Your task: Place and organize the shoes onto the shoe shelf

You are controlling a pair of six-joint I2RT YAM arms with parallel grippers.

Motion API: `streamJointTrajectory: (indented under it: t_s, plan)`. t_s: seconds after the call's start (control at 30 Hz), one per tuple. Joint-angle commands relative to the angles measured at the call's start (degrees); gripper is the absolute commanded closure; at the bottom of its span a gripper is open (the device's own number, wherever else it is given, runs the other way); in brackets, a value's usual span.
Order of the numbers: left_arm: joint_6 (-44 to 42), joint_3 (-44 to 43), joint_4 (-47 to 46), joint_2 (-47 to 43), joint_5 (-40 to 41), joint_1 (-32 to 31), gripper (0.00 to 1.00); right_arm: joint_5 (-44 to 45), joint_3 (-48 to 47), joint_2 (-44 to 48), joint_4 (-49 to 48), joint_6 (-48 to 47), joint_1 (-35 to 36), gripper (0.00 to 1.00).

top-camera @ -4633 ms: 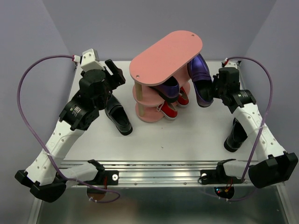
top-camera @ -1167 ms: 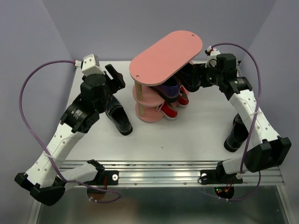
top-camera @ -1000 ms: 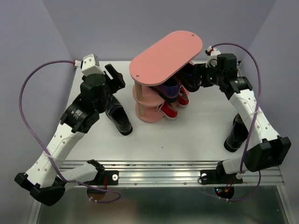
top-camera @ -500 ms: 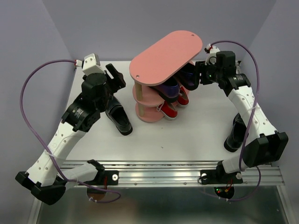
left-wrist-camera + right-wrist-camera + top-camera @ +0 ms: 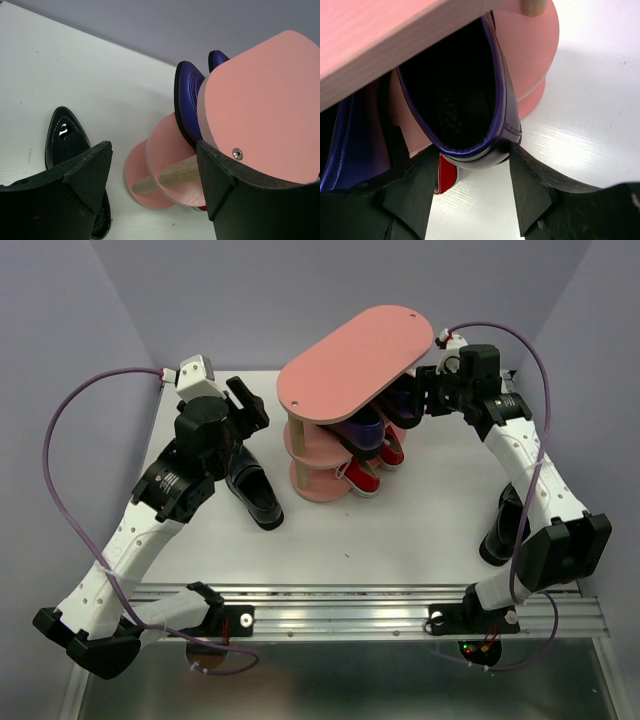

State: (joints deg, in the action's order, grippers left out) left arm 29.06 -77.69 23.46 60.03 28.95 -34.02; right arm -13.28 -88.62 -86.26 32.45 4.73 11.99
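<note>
- The white table carries everything I am working with; both arms reach in from its near edge.
- The pink shoe shelf stands upright toward the back middle of the table. Its top board is bare.
- My right claw is pushed in under the right end of that top board. In its wrist view, the right claw has one finger on each side of the heel of a glossy purple shoe, letting go of it.
- That purple shoe points away from the claw, in over the middle board. I cannot tell whether its sole is resting on the board.
- My left claw hangs just left of the shelf with its fingers spread wide and nothing between them. Its wrist view shows the shelf's left end ahead of the fingers.
- A second purple shoe lies on the middle tier, just beside the first one.
- The red sneakers sit on the bottom tier, jutting out toward the near edge.
- One black loafer lies on the table below the left claw, apart from the shelf.
- The other black loafer is at the table's right edge, partly hidden by the right arm, well apart from both claws.
</note>
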Motion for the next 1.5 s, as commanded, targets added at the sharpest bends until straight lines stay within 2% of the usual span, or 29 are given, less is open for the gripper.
streamJointTrajectory:
  t_s: [0.0, 0.33, 0.47, 0.5, 0.6, 0.83, 0.97, 1.0, 1.1, 1.3, 1.47]
  plan:
    - [0.21, -0.71, -0.44, -1.32, 1.2, 0.36, 0.22, 0.09, -2.96, -2.68, -4.85, 0.01, 0.4, 0.38]
    - [0.21, -0.01, -0.61, -1.67, 1.2, 0.36, 0.22, 2.9, -2.61, -1.63, -6.43, 2.12, 0.4, 0.32]
    - [-0.05, 0.08, -0.7, -1.06, 0.58, 0.45, 0.22, 7.98, -2.52, -0.23, -4.69, 5.01, 0.4, 0.17]
    - [-0.23, 0.08, -0.7, -1.14, 0.67, 0.45, 0.22, 9.14, -2.44, 0.47, -4.06, 5.63, 0.4, 0.09]
    - [-0.93, 0.78, -0.87, -1.49, 1.46, 0.62, 0.22, 13.01, 0.45, 5.38, -3.27, 7.13, 0.4, 0.01]
    - [-2.43, 0.35, -1.14, -0.79, 1.64, 0.97, 0.22, 23.63, 6.52, 16.02, 1.21, 8.18, 0.4, 0.0]
    - [-2.87, 0.43, -1.14, -1.14, 1.9, 1.06, 0.22, 33.91, 10.48, 20.25, 6.3, 11.78, 0.4, 0.0]
    - [-2.95, 0.7, -1.14, -1.4, 2.07, 1.06, 0.22, 39.76, 11.09, 20.6, 9.71, 14.58, 0.4, 0.0]
    - [-3.22, 1.05, -1.23, -1.84, 2.51, 1.06, 0.22, 49.71, 13.82, 20.52, 17.61, 21.69, 0.4, 0.0]
    - [-4.27, 2.19, -1.75, -2.29, 2.6, 1.15, 0.22, 54.49, 17.87, 17.71, 30.19, 38.03, 0.4, 0.0]
    - [-5.77, 1.84, -1.75, -1.76, 2.69, 1.24, 0.22, 55.2, 21.03, 19.11, 31.89, 43.6, -1.35, 0.0]
